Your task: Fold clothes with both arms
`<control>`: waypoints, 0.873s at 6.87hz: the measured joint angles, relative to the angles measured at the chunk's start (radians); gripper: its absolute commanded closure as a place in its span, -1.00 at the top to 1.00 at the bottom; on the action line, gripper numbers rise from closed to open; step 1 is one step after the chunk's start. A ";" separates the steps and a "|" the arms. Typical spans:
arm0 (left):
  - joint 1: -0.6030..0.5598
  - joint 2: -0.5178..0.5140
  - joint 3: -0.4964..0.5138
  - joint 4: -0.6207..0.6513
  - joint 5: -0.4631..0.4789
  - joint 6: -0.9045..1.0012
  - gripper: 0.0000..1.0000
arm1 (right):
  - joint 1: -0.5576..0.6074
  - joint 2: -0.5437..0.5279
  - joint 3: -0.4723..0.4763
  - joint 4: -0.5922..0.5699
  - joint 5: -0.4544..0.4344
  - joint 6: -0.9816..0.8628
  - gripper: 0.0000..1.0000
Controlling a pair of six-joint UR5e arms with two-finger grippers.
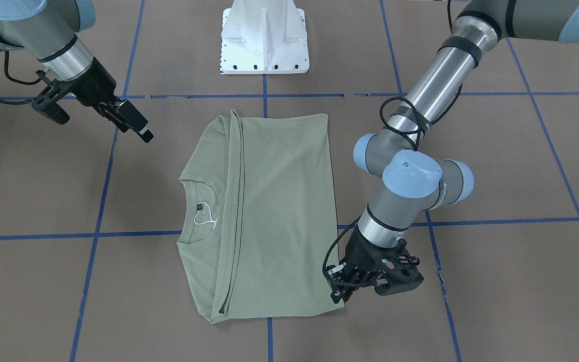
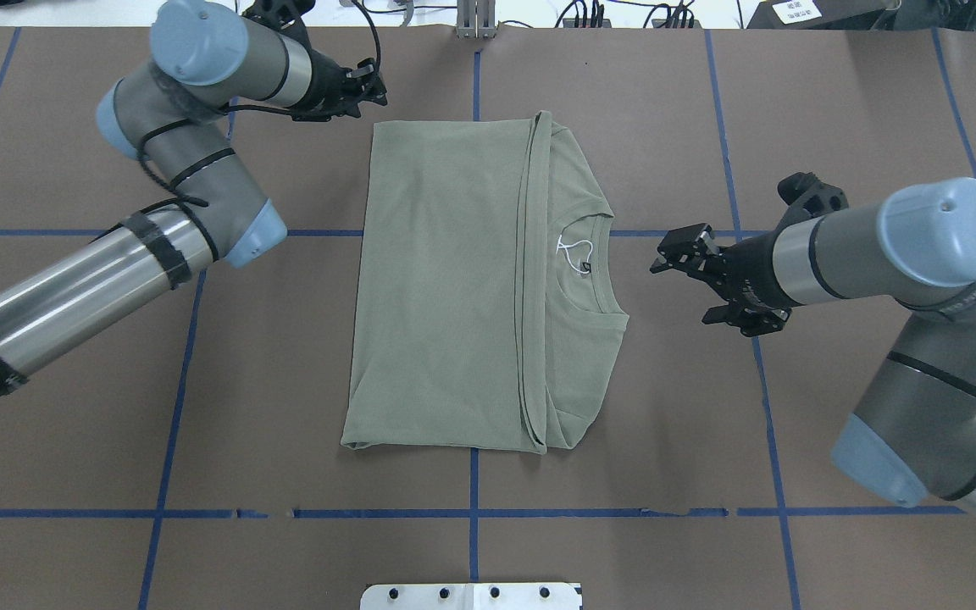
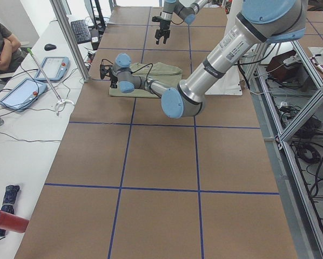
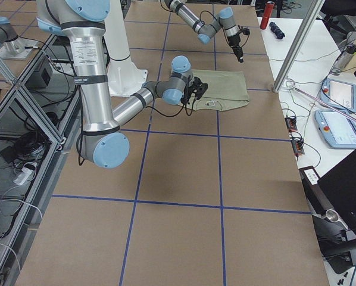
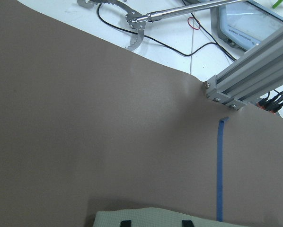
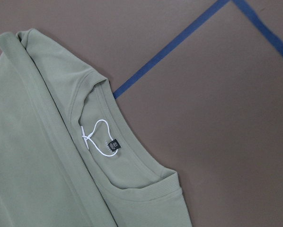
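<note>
The sage-green shirt point(image 2: 463, 280) lies folded into a rectangle mid-table, one flap laid over the body. Its round neck and black label point(image 6: 114, 145) with white string face my right arm. My left gripper point(image 1: 339, 294) hangs low at the shirt's far corner on my left. In the left wrist view its two fingertips point(image 5: 126, 223) stand apart over the shirt's edge point(image 5: 153, 216), open and holding nothing. Beside the neck side, clear of the cloth, my right gripper point(image 2: 679, 293) hovers open and empty. Its own fingers do not show in the right wrist view.
The white pedestal base point(image 1: 265, 37) stands behind the shirt on the robot's side. Blue tape lines point(image 2: 471, 512) grid the brown table. An aluminium post point(image 5: 255, 75) rises just past the far edge. A seated person point(image 3: 2, 43) and tablets point(image 3: 52, 67) are at a side desk.
</note>
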 measured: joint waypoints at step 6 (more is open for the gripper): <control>-0.033 0.235 -0.271 0.000 -0.118 0.004 0.03 | -0.222 0.550 -0.316 -0.761 0.012 -0.628 1.00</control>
